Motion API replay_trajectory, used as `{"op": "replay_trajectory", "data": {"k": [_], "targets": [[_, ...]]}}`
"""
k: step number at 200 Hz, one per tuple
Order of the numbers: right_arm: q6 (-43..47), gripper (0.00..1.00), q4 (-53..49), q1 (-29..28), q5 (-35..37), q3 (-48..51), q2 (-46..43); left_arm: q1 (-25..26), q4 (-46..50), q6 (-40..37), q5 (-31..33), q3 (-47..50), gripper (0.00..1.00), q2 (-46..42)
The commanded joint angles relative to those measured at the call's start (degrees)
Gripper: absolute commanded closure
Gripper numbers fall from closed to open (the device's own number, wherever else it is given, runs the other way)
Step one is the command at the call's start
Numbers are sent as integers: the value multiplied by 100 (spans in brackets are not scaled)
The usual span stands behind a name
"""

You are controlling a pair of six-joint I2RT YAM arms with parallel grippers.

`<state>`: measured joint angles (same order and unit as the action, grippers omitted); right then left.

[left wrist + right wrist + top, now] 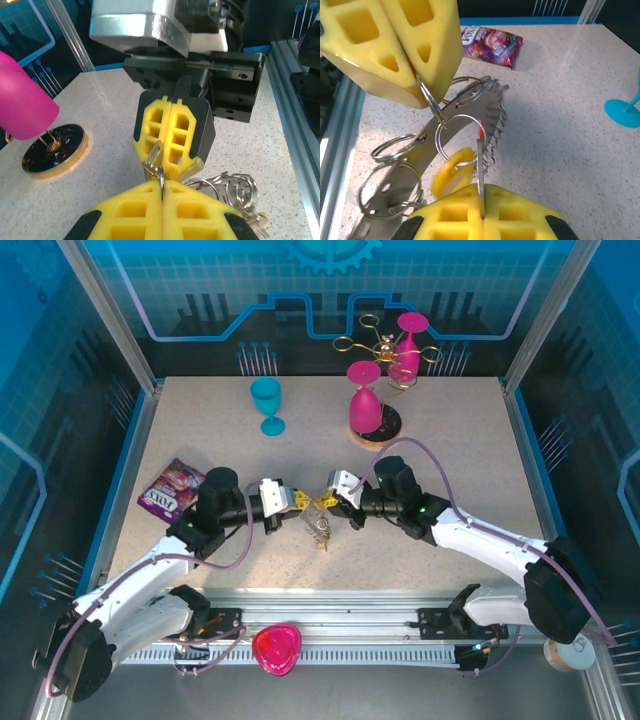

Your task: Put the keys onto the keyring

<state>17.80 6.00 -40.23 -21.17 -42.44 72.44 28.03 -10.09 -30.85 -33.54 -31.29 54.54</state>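
- The left tool (pixel 162 189) is pressed fully closed, pinching one wire loop (pixel 427 95) on the rim of the keyring (pixel 420 160).
- The right tool (pixel 481 200) is also closed, nipping a thin silver-grey piece of metal, which points up at another loop.
- The two tools meet almost tip to tip above the surface (pixel 560 140), near its front middle.
- The keyring hangs tilted from the left tool, and a yellow key (pixel 452 172) dangles beside the right tool.
- A candy packet (pixel 492 40) lies to the left; a blue goblet (pixel 267 400) and a pink goblet (pixel 365 400) stand farther back.
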Motion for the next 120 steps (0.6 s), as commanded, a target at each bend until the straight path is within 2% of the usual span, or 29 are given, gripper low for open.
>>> {"op": "replay_trajectory", "data": {"k": [1, 58, 68, 79, 97, 120], "targets": [[106, 100, -597, -55, 575, -391, -96, 20, 213, -218, 94, -150, 100, 50], [348, 100, -1469, -219, 690, -1083, 4, 19, 539, -272, 347, -237, 100, 258], [381, 100, -1525, -242, 740, -1162, 29, 20, 510, -268, 367, -220, 97, 256], [402, 100, -1597, -257, 795, -1258, 73, 22, 494, -250, 411, -219, 88, 246], [451, 100, -1739, -258, 850, -1429, 181, 25, 497, -198, 533, -194, 57, 156], [551, 100, -1892, -275, 908, -1703, 402, 18, 592, -92, 840, -129, 30, -205]]}}
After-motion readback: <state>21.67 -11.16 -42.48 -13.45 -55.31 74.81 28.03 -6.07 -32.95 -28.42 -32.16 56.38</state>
